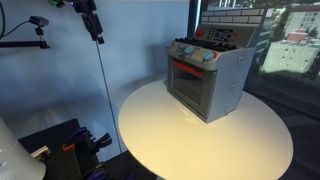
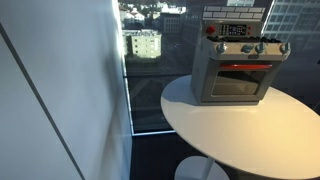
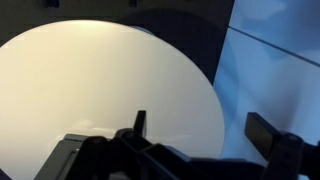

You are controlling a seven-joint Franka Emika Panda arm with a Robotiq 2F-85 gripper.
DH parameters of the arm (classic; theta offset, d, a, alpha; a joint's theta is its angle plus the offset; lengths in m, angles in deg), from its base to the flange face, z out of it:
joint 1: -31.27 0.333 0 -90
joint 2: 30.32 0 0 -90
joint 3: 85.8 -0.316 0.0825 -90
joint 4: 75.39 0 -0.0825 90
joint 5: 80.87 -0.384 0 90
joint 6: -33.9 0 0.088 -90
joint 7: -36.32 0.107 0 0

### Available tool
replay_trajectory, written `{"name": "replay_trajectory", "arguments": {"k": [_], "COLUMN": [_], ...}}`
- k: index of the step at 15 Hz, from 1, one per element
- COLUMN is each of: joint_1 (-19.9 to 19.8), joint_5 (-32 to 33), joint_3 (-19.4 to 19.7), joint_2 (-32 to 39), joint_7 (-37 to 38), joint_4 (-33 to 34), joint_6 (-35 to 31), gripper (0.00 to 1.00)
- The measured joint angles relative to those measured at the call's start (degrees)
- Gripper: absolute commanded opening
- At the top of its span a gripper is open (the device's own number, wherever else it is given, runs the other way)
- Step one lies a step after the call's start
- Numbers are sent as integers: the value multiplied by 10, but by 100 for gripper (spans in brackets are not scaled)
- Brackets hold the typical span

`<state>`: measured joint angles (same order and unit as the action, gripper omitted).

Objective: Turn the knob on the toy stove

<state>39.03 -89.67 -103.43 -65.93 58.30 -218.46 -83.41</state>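
1. Grey and boxy, the toy stove (image 1: 208, 78) stands upright on the round white table (image 1: 190, 140), toward the rim nearest the window (image 2: 150, 45). Its red-handled door and row of blue knobs (image 1: 196, 55) face the table's open middle, probably so a hand can come at them from the front.
2. In the wrist view the gripper (image 3: 201, 122) has its two fingers spread wide with nothing between them. Mostly bare tabletop lies below it and only part of the stove shows at the bottom of that view, so the hand seems well apart from it.
3. Both exterior views show bare tabletop in front of the stove, which leaves a free approach.
4. The stove's back sits near the table edge, so I judge a hard push could slide the light box toward that rim.
5. The knobs sit close together, so closing on one calls for a narrow, centred approach.
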Motion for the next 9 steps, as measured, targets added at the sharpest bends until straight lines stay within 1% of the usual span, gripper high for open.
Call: {"name": "replay_trajectory", "arguments": {"k": [5, 9], "joint_1": [-1, -10], "joint_5": [2, 5], "joint_3": [2, 10], "joint_2": [2, 11], "joint_7": [0, 0], "joint_4": [3, 28], "joint_6": [0, 0], "gripper": [100, 100]}}
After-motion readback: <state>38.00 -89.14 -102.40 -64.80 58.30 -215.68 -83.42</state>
